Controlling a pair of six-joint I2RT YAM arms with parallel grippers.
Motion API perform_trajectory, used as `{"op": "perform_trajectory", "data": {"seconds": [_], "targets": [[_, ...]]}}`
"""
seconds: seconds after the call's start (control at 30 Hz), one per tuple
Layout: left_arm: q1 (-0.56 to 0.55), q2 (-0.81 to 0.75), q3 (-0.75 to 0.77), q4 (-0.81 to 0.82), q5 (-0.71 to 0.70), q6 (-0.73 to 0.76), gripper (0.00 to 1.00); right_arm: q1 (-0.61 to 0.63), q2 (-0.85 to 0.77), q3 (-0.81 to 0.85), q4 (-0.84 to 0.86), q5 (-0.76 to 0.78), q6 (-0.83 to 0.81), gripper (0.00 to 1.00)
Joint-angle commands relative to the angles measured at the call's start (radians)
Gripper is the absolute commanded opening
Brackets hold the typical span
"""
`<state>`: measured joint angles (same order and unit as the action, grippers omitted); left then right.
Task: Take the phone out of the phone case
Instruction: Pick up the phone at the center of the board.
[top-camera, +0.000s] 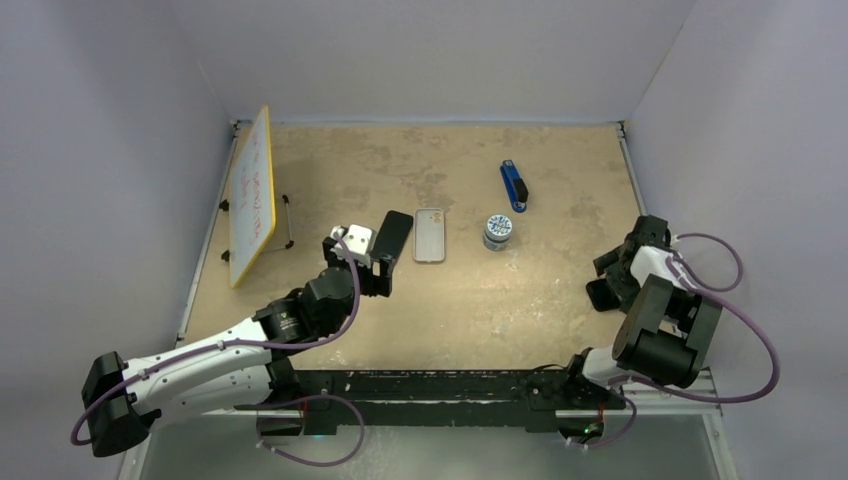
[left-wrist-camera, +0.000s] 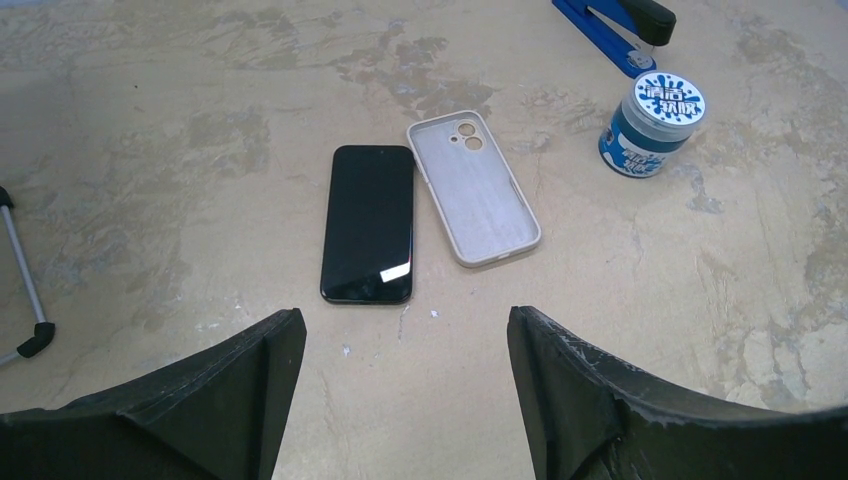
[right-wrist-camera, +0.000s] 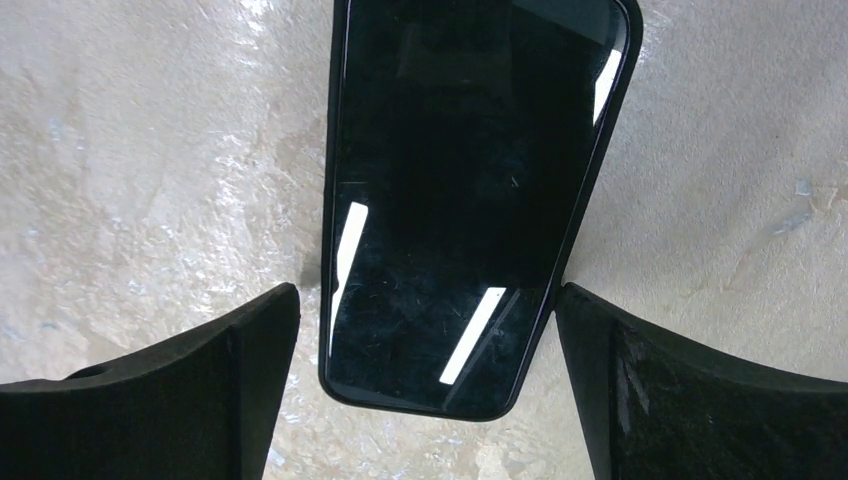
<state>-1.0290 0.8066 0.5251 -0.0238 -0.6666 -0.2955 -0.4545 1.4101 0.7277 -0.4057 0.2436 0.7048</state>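
Overhead view, two close wrist views (left shares phone (left-wrist-camera: 367, 222))

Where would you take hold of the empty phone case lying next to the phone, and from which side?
I'd take the phone case by its long wall facing the jar, coming straight down with one pincer finger inside the shell. It lies flat, open side up, so the rim stands free; the phone crowds the opposite wall near the camera cutout.

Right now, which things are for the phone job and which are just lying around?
For the job: phone, phone case.
Just lying about: blue stapler, little jar, whiteboard.
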Motion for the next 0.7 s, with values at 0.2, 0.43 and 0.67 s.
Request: {"op": "perform_trajectory", "data": {"seconds": [0.2, 0.43, 0.67], "targets": [[-0.004, -0.011, -0.003, 0.032, -0.021, 0.009, 0.76, -0.007, 0.051, 0.020, -0.003, -0.005, -0.055, 0.98], [-0.003, -0.017, -0.003, 0.036, -0.012, 0.007, 0.76, -0.007, 0.026, -0.022, 0.050, -0.061, -0.093, 0.85], [-0.004, -0.020, -0.005, 0.041, -0.002, 0.004, 0.76, -0.006, -0.032, -0.078, 0.126, -0.201, -0.137, 0.64]]}}
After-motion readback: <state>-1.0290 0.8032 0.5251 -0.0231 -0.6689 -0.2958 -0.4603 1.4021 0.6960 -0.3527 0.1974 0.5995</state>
